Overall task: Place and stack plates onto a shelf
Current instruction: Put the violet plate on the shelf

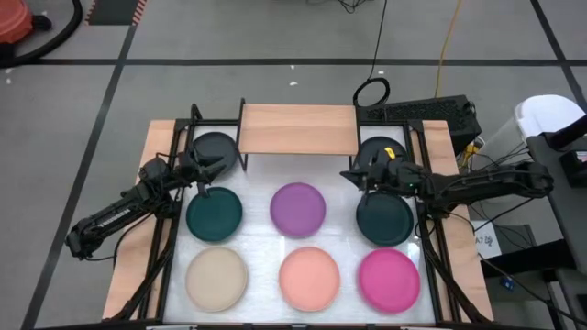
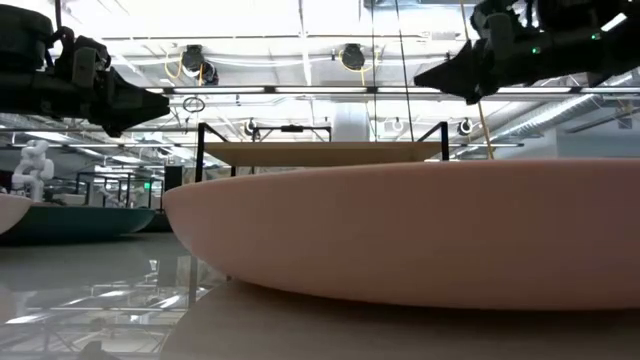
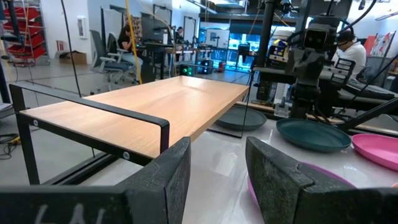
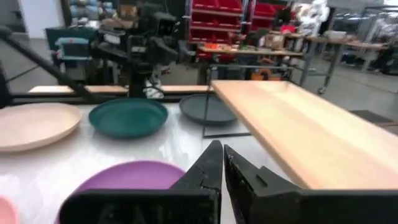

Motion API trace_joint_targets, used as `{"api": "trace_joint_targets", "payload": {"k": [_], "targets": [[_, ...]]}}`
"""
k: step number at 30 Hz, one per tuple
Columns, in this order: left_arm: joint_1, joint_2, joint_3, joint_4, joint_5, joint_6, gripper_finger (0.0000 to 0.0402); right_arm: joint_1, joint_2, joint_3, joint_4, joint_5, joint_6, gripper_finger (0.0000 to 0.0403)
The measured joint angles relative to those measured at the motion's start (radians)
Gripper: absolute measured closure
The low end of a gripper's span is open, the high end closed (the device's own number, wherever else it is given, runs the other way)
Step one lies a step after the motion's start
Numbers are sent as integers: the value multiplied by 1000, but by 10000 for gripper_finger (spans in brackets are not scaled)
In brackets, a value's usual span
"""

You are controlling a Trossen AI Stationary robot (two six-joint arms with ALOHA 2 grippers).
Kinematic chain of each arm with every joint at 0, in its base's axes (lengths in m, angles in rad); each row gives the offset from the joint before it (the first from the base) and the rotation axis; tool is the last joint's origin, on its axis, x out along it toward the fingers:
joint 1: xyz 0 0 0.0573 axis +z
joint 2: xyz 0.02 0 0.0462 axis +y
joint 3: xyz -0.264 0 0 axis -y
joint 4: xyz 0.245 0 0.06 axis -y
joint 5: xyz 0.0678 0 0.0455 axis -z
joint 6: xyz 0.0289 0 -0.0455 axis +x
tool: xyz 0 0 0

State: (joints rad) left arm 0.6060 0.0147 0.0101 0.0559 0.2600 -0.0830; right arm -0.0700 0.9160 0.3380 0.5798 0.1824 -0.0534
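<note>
The light-wood shelf (image 1: 298, 128) stands at the table's far edge, bare on top. Eight plates rest flat on the white top. Two dark grey ones (image 1: 215, 147) (image 1: 374, 148) flank the shelf. In the middle row are teal (image 1: 214, 213), purple (image 1: 298, 206) and teal (image 1: 383, 220). Beige (image 1: 216, 278), salmon (image 1: 309, 278) and magenta (image 1: 389, 278) lie in the near row. My left gripper (image 1: 220, 166) (image 3: 217, 147) is open, raised between the left grey and teal plates. My right gripper (image 1: 347, 174) (image 4: 222, 150) is shut, raised beside the right grey plate, pointing toward the purple plate.
Black frame rails (image 1: 170, 229) run along both sides of the white top. The shelf's black metal legs (image 3: 93, 112) stand at its corners. In the low view the salmon plate (image 2: 420, 230) fills the foreground. People sit at desks in the room beyond (image 3: 130, 40).
</note>
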Motion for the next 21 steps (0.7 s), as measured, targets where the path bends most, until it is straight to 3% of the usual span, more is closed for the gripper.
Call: {"api": "trace_joint_targets", "payload": {"k": [10, 18, 21], "targets": [[0, 0, 0, 0, 0, 0, 243, -7, 59, 1, -6, -26, 15, 390], [0, 0, 0, 0, 0, 0, 243, -8, 99, 1, 0, 74, 96, 307], [0, 0, 0, 0, 0, 0, 243, -8, 130, 1, -3, 26, 123, 278]]}}
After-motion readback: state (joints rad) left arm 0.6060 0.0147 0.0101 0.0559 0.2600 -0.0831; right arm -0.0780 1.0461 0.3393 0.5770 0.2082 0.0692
